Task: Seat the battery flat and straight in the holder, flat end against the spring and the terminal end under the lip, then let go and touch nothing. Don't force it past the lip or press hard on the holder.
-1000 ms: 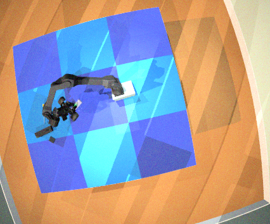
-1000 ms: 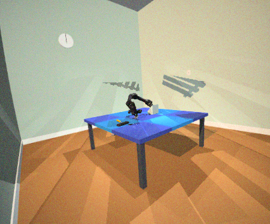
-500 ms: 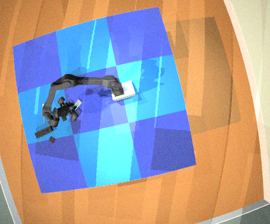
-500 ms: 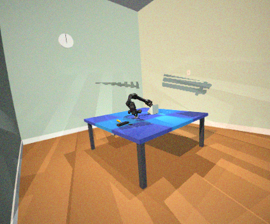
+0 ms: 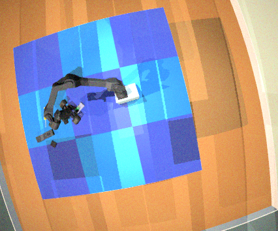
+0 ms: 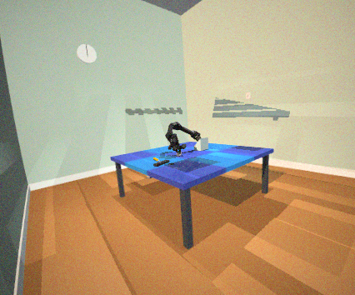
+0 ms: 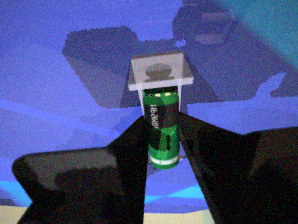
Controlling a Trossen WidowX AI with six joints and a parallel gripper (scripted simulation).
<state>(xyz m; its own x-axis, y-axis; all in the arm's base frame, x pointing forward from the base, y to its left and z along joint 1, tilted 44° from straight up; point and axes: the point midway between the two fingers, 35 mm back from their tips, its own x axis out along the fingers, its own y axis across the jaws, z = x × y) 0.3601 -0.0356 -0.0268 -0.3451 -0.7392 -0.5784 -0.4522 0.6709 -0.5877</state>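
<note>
Ok so from my chair, the pincer (image 5: 76,112) (image 6: 179,153) (image 7: 160,119) is closed on the green battery (image 7: 164,137), one finger along each side of its body. The battery is at the pale holder (image 5: 81,107) (image 7: 161,70), between the holder's narrow side strips as the wrist view has it, with the plate-like end just past the battery's far end. All of it is over the blue table (image 5: 128,186) (image 6: 185,183).

I reckon the step in hand is seating. How I'd do it well: keep the grip only as firm as it needs to be, get the flat end against the spring first, ease along just enough for the terminal end to clear the lip, then let it down level. Small moves, and if it catches on the lip, back off and re-aim, don't push. I can't tell from here whether it's already bottomed out, so I'd check that before opening, then open gently and lift straight off so no finger drags it.

Which way it points: the long axis runs up and down the wrist view, roughly in line with the holder's strips, maybe a hair off. The end with the pale band faces the near side, the other end faces the plate. Which one is the terminal, I honestly can't tell, nor can I make out spring or lip.
</note>
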